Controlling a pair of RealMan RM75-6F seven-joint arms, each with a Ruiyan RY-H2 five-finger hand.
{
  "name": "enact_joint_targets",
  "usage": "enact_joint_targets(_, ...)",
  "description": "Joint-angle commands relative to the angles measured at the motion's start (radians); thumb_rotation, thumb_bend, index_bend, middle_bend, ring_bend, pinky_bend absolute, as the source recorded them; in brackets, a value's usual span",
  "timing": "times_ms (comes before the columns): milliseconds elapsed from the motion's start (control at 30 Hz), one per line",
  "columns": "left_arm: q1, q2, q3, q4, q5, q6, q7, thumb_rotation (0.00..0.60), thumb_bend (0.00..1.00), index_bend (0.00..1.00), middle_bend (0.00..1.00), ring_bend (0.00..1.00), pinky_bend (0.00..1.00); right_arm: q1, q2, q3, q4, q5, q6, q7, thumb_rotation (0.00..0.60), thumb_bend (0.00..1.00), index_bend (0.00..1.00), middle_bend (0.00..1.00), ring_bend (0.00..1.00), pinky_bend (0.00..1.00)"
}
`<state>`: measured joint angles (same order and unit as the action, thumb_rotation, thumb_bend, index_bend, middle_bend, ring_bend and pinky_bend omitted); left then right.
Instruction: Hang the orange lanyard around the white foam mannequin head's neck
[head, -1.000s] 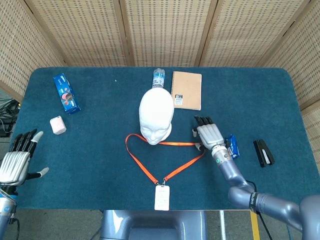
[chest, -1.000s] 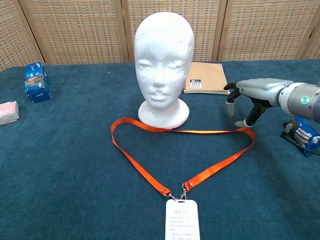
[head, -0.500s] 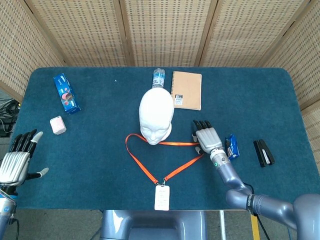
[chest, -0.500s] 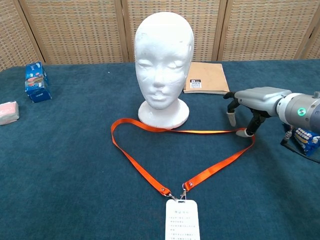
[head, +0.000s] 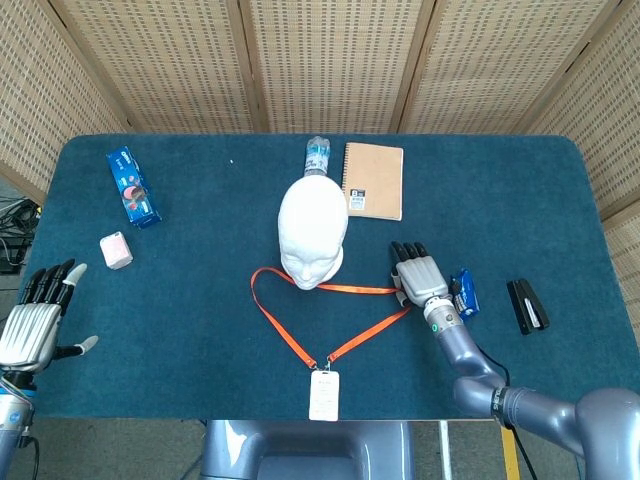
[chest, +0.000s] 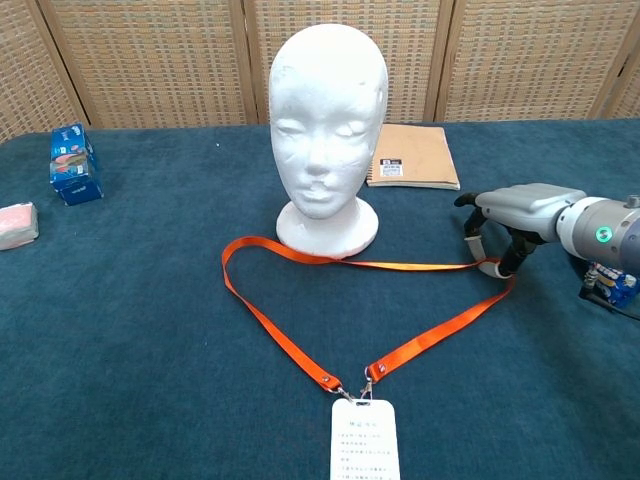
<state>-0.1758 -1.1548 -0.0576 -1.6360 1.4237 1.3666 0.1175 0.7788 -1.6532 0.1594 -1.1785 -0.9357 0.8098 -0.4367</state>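
The left hand (head: 32, 325) hovers at the counter's (head: 200, 330) left edge, palm down, its fingers (head: 48, 280) spread and holding nothing; only the head view shows it. Just ahead of those fingers lies a pink block (head: 116, 250), and further ahead a blue packet (head: 132, 186).

Well to the right of that hand, the lanyard (chest: 290, 345) lies flat on the counter in a loop. Its 2 straps meet at a clip above a white card (chest: 364, 440) at the near edge. The loop's far strap runs along the front of the base of the head (chest: 328, 130), touching it, and none of it is around the neck. The head stands upright. Behind it a bottle (head: 317, 156) shows in the head view, with a tan notebook (head: 374, 180) beside that.

The right hand (chest: 520, 205) sits at the loop's right corner, palm down. Its fingers (chest: 486, 266) are curled downward with the tips at the strap, touching or just above it; I cannot tell if they pinch it. Just right of this hand lies a small blue pack (head: 464, 292), and further right a black stapler (head: 526, 305).
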Motion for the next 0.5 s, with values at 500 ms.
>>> enact_joint_targets(500, -0.145, -0.058, -0.053, 0.009, -0.006, -0.159, 0.048, 0.6, 0.0, 0.0, 0.0, 0.0, 0.0, -0.026, 0.075, 0.006, -0.121, -0.048, 0.033, 0.058, 0.6, 0.66, 0.69, 0.01, 0.0, 0.0)
